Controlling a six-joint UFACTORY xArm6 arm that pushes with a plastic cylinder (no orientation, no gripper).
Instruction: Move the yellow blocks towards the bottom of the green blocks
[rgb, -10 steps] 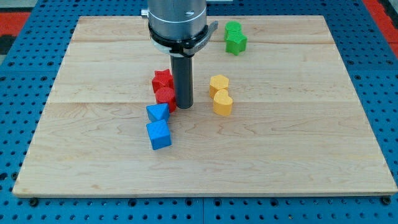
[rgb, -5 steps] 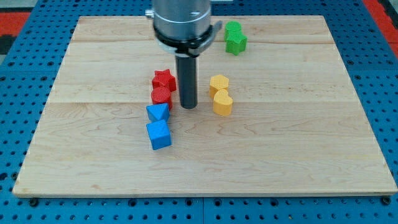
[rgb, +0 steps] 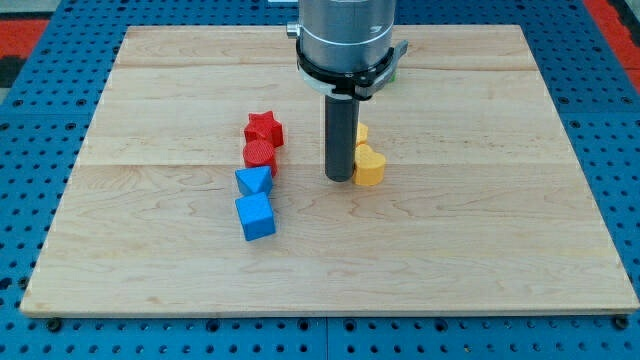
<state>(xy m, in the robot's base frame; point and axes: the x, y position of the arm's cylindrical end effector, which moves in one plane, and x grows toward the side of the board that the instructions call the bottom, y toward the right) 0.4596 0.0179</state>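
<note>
Standing on the surface (rgb: 480, 250), my tip (rgb: 340, 179) sits just at the view's left of the yellow heart (rgb: 369, 166), touching it or very nearly so; the rod (rgb: 341, 138) covers the seam, so I cannot tell which. There is no pincer on this arm, only the straight dark rod under a grey collar (rgb: 346, 40), so nothing is spread or pinched.

A second yellow block (rgb: 361, 132) lies just above the heart towards the view's top. Only a thin edge of it shows past the rod's right side, and its shape cannot be made out. It seems to touch the heart.

The green blocks are almost wholly hidden behind the collar near the view's top. Just a sliver of green (rgb: 394, 68) peeks out at the collar's right edge, well apart from the yellow pair.

To the view's left of my tip four blocks run in a loose column. A red star (rgb: 263, 128) is at the top, with a red round-topped block (rgb: 260, 155) just beneath it and touching. A blue triangular block (rgb: 254, 181) comes next, against the red one's lower edge, and a blue cube (rgb: 255, 216) sits below that, close or touching. This column stands apart from the rod, with bare wood between.
</note>
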